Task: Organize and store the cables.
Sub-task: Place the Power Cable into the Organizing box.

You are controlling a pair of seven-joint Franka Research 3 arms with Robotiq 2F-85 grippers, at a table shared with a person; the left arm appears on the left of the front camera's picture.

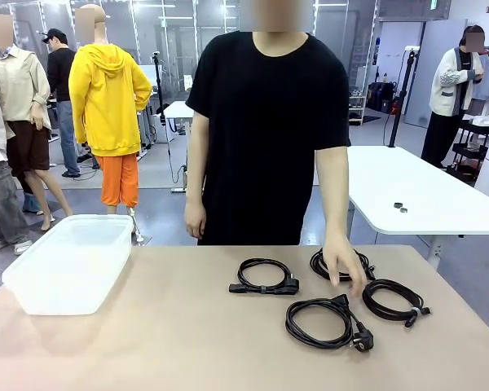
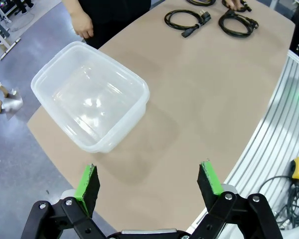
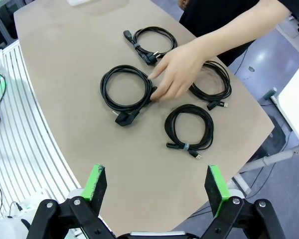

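Cables [image 1: 290, 323] lie as four tied black coils on the tan tabletop [image 1: 187, 342], all on the robot's right half, so the right arm looks the nearer one for them. The right claw [image 3: 155, 170] hovers over the near edge with its green-padded fingers spread wide and nothing between them. Straight ahead of it is the nearest coil [image 3: 170, 128], round rather than long, with its tie and two slim plug ends turned toward the claw, and it lies apart from its neighbours. Beyond it, to that view's left, is the big coil [image 3: 106, 89], whose chunky plug [image 3: 124, 118] juts from its near rim. The person's hand [image 3: 174, 74] reaches in with its fingertips on that coil's rim. A third coil [image 3: 212, 97] lies partly under the person's forearm, and the farthest coil [image 3: 142, 47] rests beyond the hand. The left claw [image 2: 148, 169] is also spread wide and holds nothing. It hovers above the tabletop's left end, with the clear plastic bin [image 2: 124, 127] just ahead of it and empty, and the coils are well apart from it at the top of its view. A pick probably falls to the right arm, with a carry leftward to the bin, and the reaching hand calls for care. I can read no brand, label or writing on the cords or the bin.
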